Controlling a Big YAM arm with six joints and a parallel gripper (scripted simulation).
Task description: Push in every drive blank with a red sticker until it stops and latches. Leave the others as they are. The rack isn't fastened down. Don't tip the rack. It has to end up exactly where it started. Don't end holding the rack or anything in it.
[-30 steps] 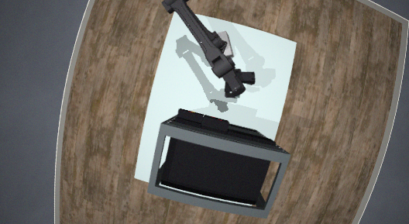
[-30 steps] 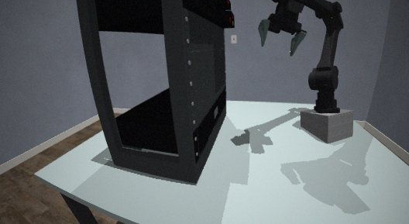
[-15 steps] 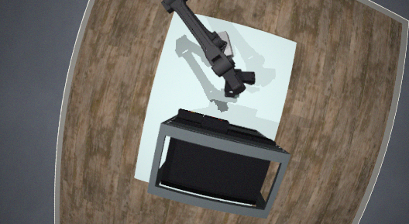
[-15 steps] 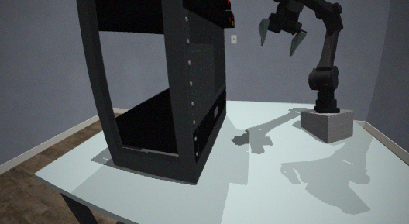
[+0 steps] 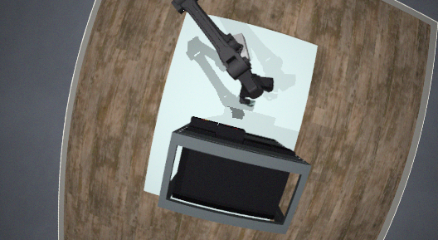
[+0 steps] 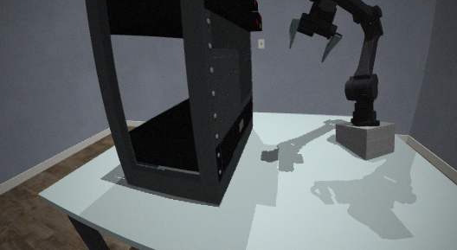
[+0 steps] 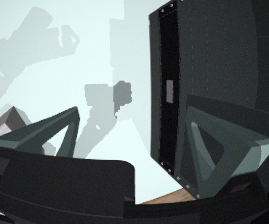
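A tall dark grey rack (image 6: 173, 96) stands on the pale table top; from above it shows as a grey frame (image 5: 236, 179). Near its top front, two drive blanks stick out (image 6: 242, 9), each with a small red sticker at its end (image 6: 258, 22). From above they show as dark bars along the rack's front edge (image 5: 217, 127). My gripper (image 6: 314, 39) is open and empty, high in the air, a short way in front of the protruding blanks. It also shows from above (image 5: 249, 98).
The arm's base stands on a grey block (image 6: 365, 137) at the far right of the table. The table edge runs close behind the rack. Wooden floor surrounds the table.
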